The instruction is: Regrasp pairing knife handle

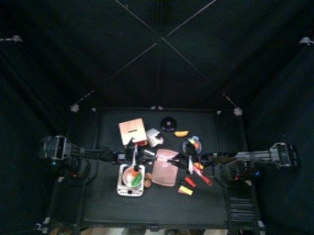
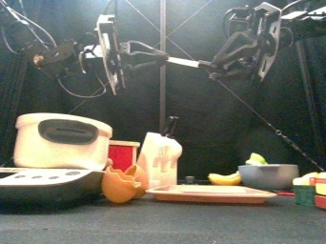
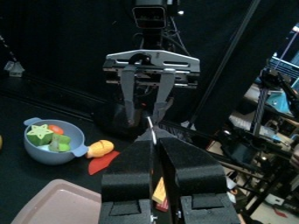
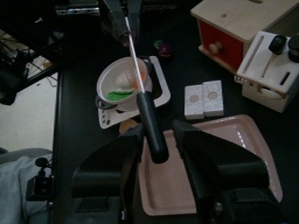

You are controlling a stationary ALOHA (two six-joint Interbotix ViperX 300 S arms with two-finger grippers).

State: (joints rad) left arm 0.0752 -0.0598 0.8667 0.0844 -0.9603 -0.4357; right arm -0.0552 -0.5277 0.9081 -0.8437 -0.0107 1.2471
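The paring knife point(image 2: 178, 61) hangs level in the air, high above the table, between my two raised arms. My left gripper point(image 3: 158, 164) is shut on its thin blade point(image 3: 151, 131), which points away toward the other arm. The black handle point(image 4: 149, 122) lies between the fingers of my right gripper point(image 4: 152, 144). Those jaws stand open on either side of it, with a gap showing on each side. In the front view the left gripper point(image 2: 112, 52) and the right gripper point(image 2: 230, 57) face each other across the knife.
Far below on the table stand a white pot, a red box point(image 2: 124, 154), a white knife block point(image 2: 159, 157), a pink tray point(image 2: 211, 193), a banana point(image 2: 227, 178) and a grey bowl point(image 2: 268, 174) holding green food.
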